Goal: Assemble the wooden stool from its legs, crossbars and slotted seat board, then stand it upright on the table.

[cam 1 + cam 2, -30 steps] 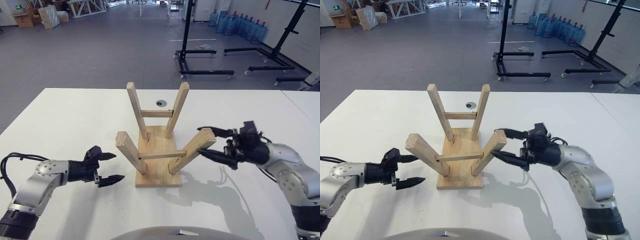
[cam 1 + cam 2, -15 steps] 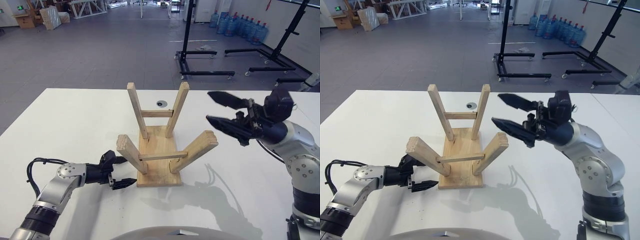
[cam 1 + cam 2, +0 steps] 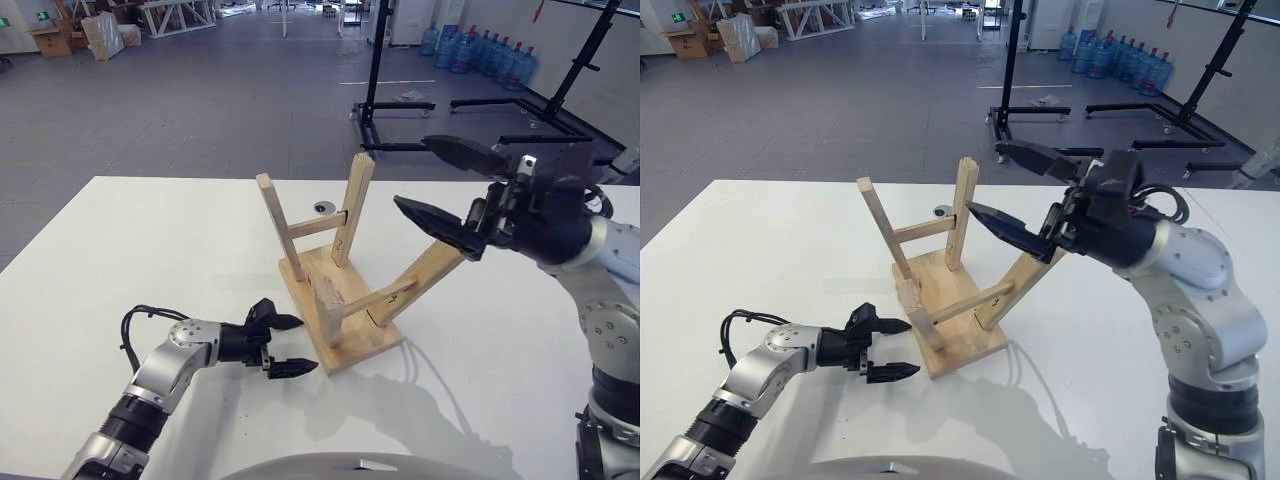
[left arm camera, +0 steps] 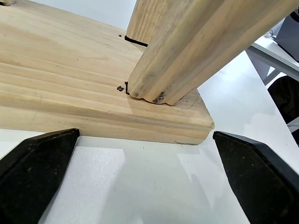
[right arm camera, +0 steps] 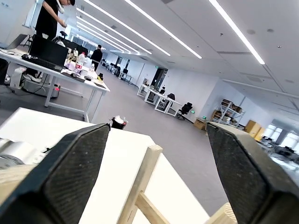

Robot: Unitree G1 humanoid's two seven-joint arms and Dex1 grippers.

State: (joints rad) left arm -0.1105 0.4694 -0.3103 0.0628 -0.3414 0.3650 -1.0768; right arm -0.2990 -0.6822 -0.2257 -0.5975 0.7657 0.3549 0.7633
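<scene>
No text can be read.

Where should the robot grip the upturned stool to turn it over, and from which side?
Probably the right-hand leg, near its free top, from the robot's right with the open right end effector. It slants up clear of the table, slim enough to pinch; the seat board lies flat, with little room beneath.

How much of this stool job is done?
Assembly looks finished: the pale wooden stool has four legs and crossbars set in its slotted seat board. It rests upside down on the white table. Both pairs are open and empty: left jaws low beside the board, right jaws raised by a leg. Remaining: standing it upright.
</scene>
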